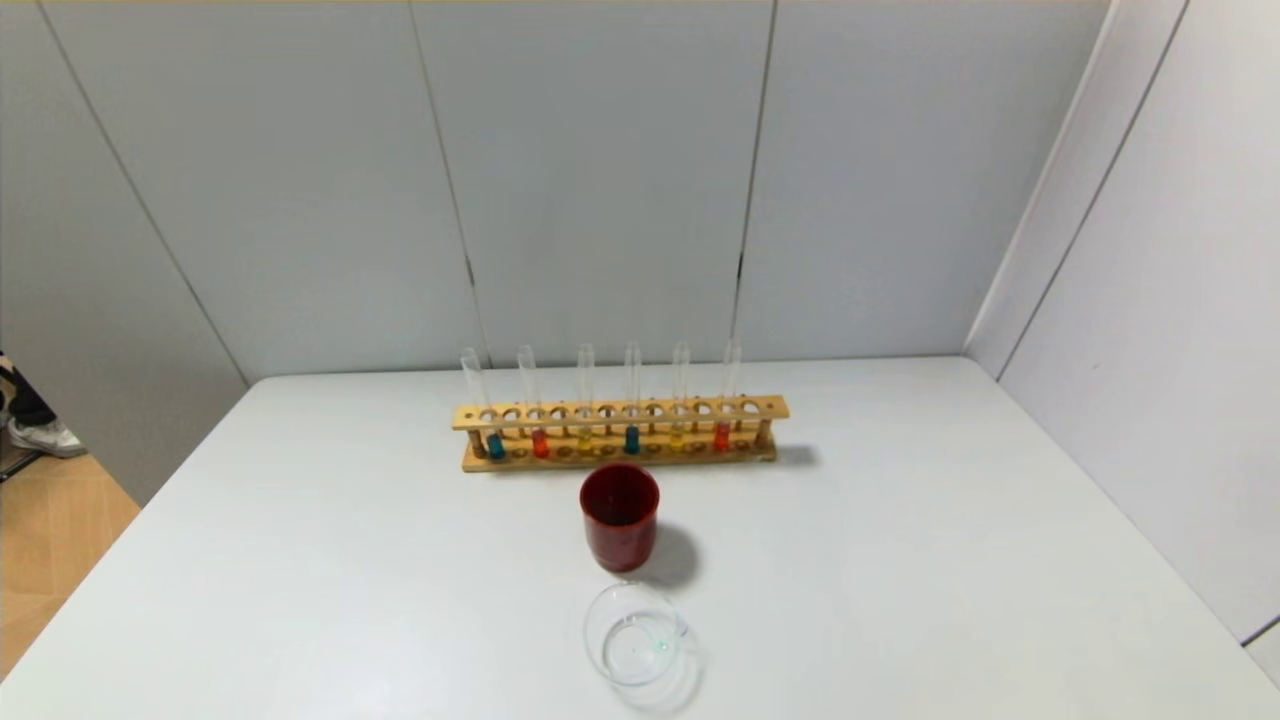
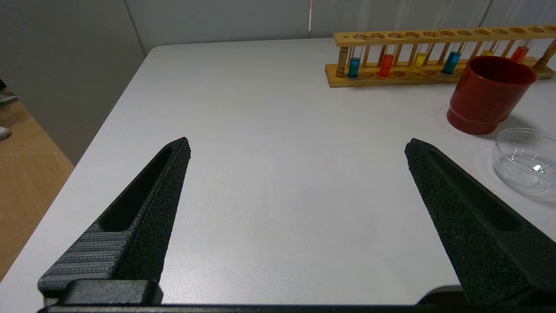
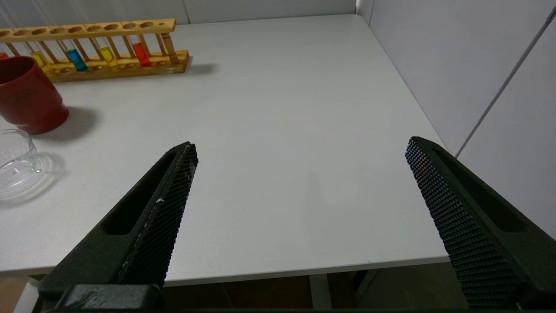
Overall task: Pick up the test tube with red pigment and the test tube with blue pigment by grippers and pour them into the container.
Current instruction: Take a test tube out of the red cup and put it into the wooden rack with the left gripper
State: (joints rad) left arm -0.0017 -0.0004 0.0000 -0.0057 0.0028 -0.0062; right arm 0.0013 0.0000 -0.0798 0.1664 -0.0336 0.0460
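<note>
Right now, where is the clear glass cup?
In the head view the clear glass cup sits on the white table near its front edge, about centre, just in front of the red cup.

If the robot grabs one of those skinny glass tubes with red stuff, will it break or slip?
Probably fragile: the red test tube looks like thin clear glass, so a hard squeeze might crack it. Its smooth round wall may slip between the fingers. It holds only a little liquid, so it is likely light, and would probably roll if laid down.

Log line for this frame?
stage: not started | left gripper: open, parked | right gripper: open, parked | tubes: in rack | glass cup: empty
</note>
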